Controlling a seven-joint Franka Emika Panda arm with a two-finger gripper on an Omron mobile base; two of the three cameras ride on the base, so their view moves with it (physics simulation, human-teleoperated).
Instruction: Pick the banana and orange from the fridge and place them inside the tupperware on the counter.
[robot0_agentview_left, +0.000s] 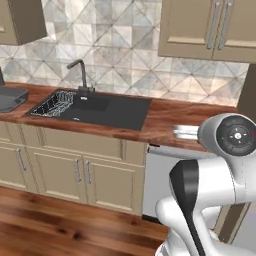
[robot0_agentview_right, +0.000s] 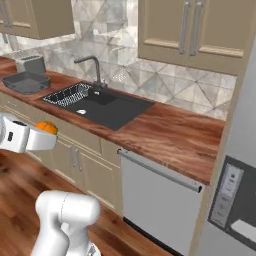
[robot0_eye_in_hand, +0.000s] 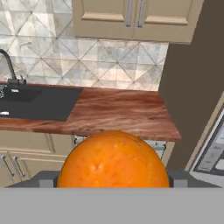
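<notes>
You are carrying the orange (robot0_eye_in_hand: 113, 159), pinched between the gripper (robot0_eye_in_hand: 113, 177) fingers across its middle; being round, firm and probably slick, it could roll, with the tupperware (robot0_agentview_right: 26, 82) waiting at ten o'clock.

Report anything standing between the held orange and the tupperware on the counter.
Nothing visible blocks it. The orange sits in the gripper, out in front of the cabinets. The tupperware lies far along the counter, past the sink, beside the toaster, its top open.
</notes>
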